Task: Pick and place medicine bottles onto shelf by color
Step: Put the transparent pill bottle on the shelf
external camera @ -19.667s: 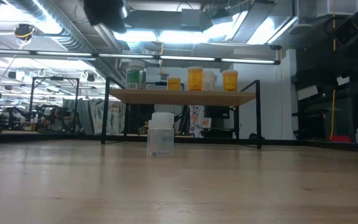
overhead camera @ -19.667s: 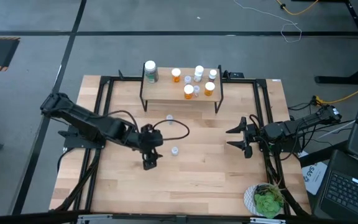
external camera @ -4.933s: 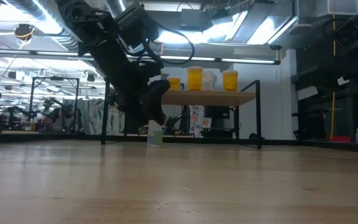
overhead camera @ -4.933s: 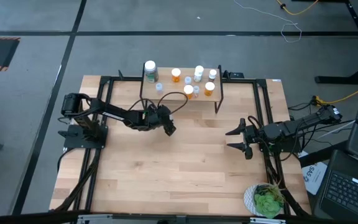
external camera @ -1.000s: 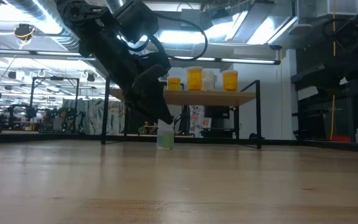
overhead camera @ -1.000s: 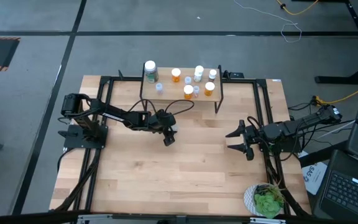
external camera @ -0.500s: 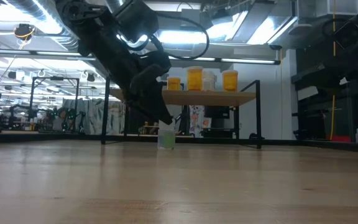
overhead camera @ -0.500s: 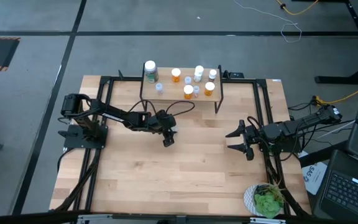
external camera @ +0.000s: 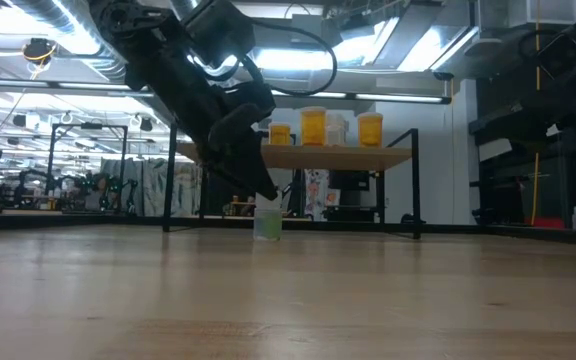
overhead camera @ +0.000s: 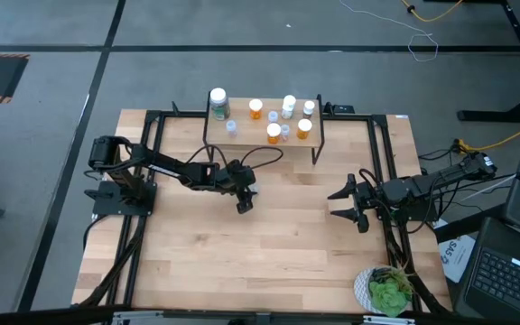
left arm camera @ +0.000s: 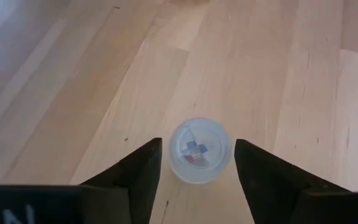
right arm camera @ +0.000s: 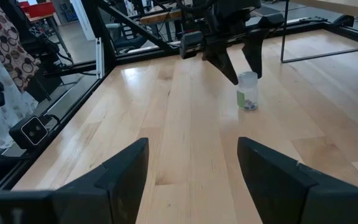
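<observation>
A small clear medicine bottle (left arm camera: 199, 151) with a few pills inside stands upright on its base on the table (overhead camera: 269, 253), in front of the shelf (overhead camera: 262, 137). My left gripper (left arm camera: 197, 144) is open, slanting down over the bottle with one finger on either side and a thin gap at each. The low view shows the bottle (external camera: 266, 220) below the left gripper (external camera: 264, 196). On the shelf stand orange bottles (overhead camera: 273, 132), white ones (overhead camera: 289, 104), tiny clear ones (overhead camera: 231, 127) and a larger white-capped bottle (overhead camera: 218, 102). My right gripper (overhead camera: 341, 200) waits open at the table's right side.
A green plant in a white pot (overhead camera: 388, 291) sits at the near right corner. A black frame (overhead camera: 152, 171) runs along the table's sides. Cables and a laptop (overhead camera: 508, 271) lie beyond the right edge. Bare wood lies between the grippers and toward the near edge.
</observation>
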